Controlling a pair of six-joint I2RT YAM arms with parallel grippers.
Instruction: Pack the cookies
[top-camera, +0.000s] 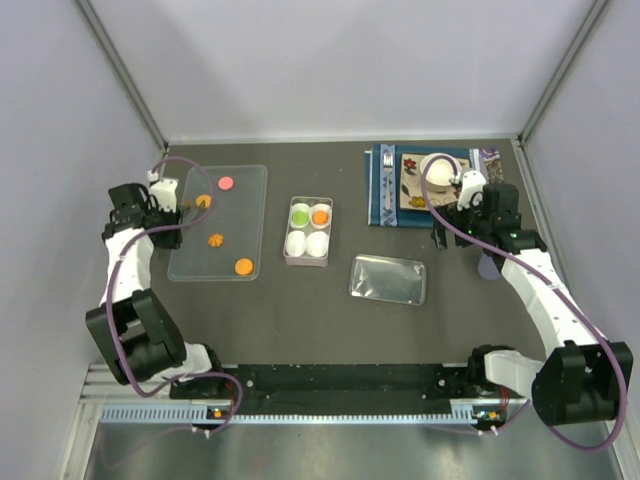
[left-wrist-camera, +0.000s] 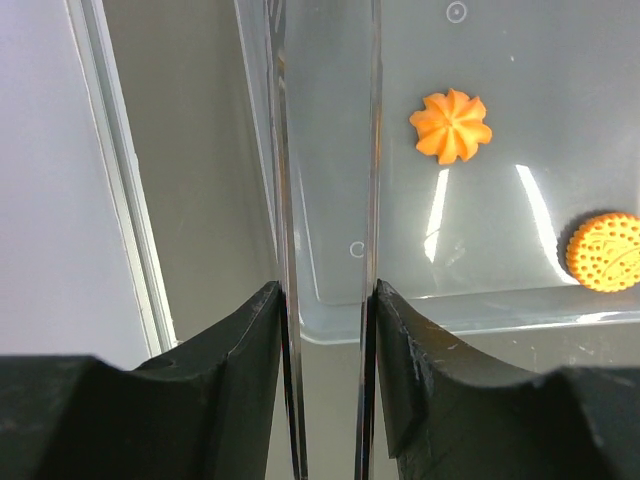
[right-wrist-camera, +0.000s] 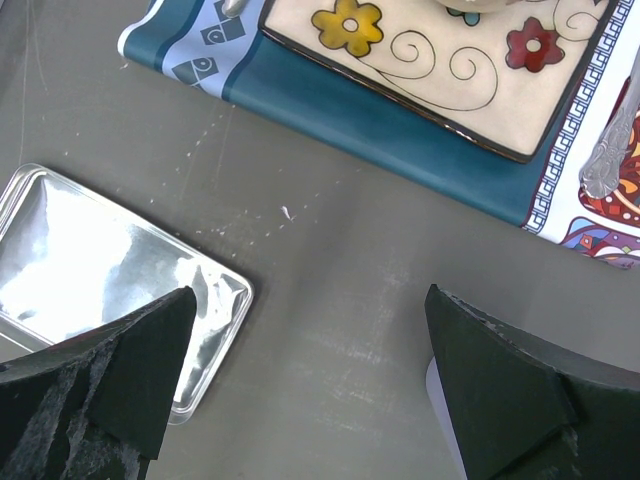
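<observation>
White walls (top-camera: 330, 60) with metal corner rails close in a dark grey bench (top-camera: 330, 330), lightly scuffed. At left on it lies a clear tray (top-camera: 250, 200), at upper right a blue placemat (top-camera: 378, 190) under a flowered plate (right-wrist-camera: 420, 70), and at centre a shiny metal tray (top-camera: 388, 279).

A four-cup box (top-camera: 308, 200) sits between the two trays.

The right end effector (right-wrist-camera: 310, 295) is spread wide above bare bench.

The left end effector (left-wrist-camera: 325, 300) hangs at the clear tray's left edge, fingers a narrow gap apart. Whether it pinches anything, I cannot tell.

Of the cookies (top-camera: 244, 266), three orange and one pink lie in the clear tray, and a green and an orange one fill the box's upper cups.
</observation>
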